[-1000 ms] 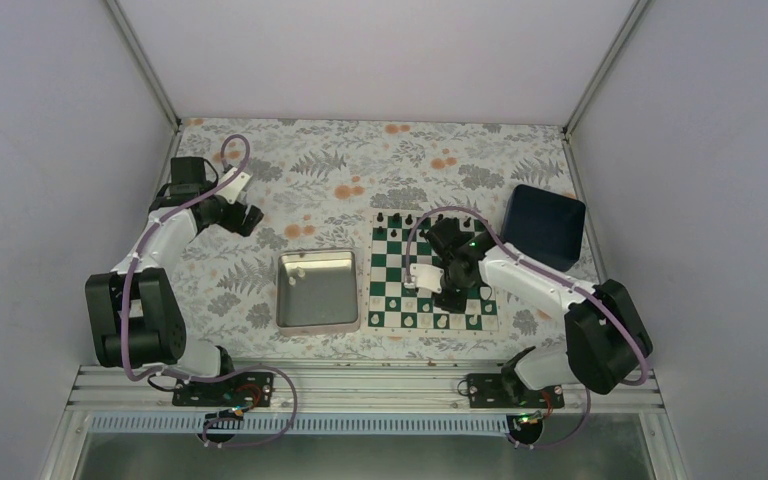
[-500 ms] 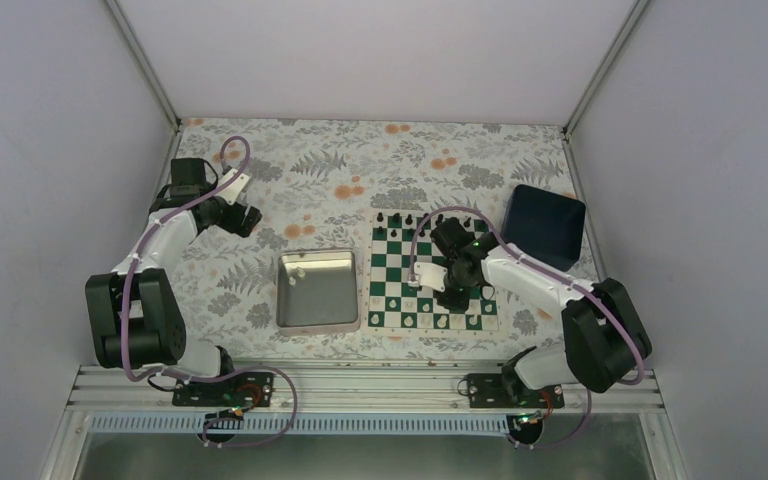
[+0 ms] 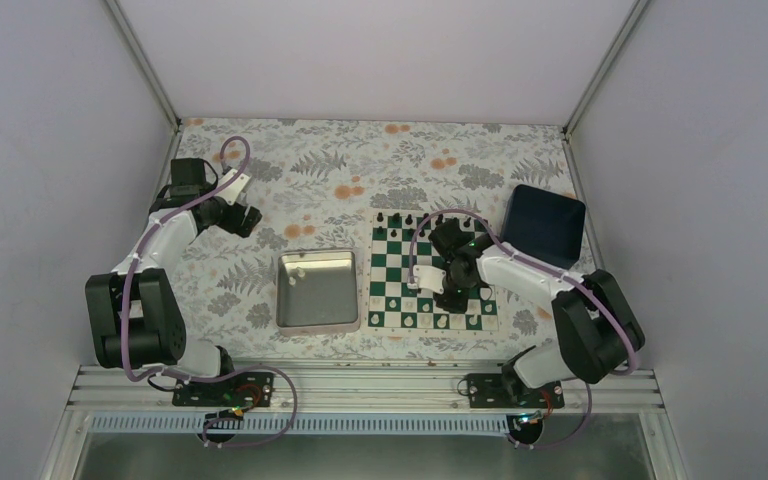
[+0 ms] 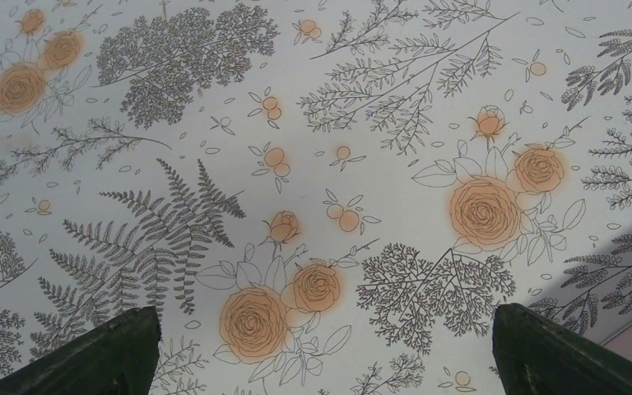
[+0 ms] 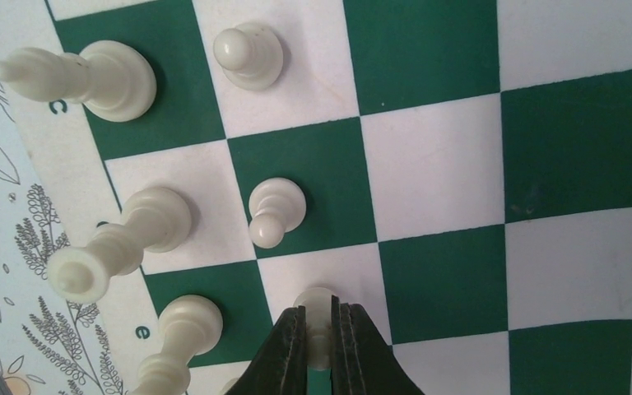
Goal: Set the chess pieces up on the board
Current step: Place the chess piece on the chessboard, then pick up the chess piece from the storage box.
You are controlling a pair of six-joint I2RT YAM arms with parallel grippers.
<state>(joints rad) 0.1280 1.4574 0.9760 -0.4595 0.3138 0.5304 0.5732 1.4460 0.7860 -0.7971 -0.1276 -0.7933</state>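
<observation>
Jaws of right gripper (image 5: 319,322) clamp cream pawn (image 5: 318,299) over board (image 5: 461,271).

The left arm (image 3: 160,250) has its elbow raised near its base, with the forearm extended forward along the left side. The left tool (image 3: 243,218) is angled downward, its fingers (image 4: 123,350) spread wide with nothing between them. The right arm (image 3: 530,275) reaches forward and to the left, wrist bent down. The right tool (image 5: 319,319) points downward, closed on a cream-white pawn (image 5: 318,298), one finger on each side.
</observation>
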